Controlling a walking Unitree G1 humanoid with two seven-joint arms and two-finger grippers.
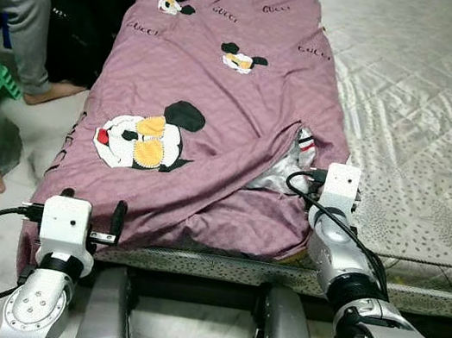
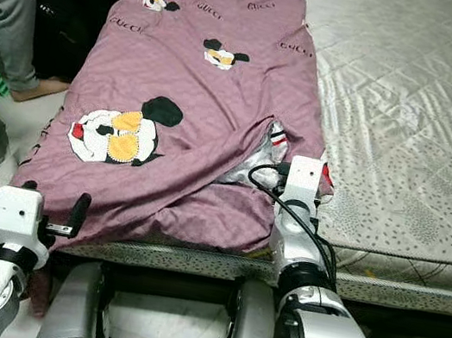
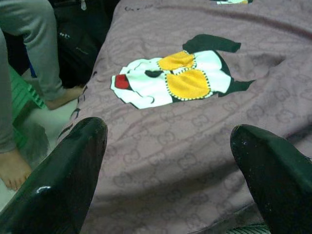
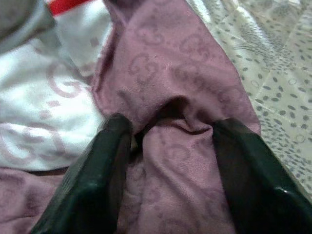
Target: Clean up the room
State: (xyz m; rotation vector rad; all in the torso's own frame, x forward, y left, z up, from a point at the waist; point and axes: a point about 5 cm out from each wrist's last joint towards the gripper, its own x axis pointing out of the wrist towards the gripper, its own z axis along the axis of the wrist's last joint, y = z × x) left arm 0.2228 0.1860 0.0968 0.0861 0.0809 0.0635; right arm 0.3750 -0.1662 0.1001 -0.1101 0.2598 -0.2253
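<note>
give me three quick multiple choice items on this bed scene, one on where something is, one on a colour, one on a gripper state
1. Where does the purple blanket lie?
A. along the left part of the mattress
B. on the floor
C. over a chair

2. What colour is the stool beside the person's legs?
A. red
B. green
C. white

3. How is the right gripper?
A. hanging idle by the floor
B. open, its fingers astride a blanket fold
C. holding a cup

Answers:
1 A, the blanket covers the mattress's left strip, the quilted right part is bare.
2 B, green plastic shows by the feet.
3 B, the right wrist view shows the fingers apart with bunched fabric between them.
</note>
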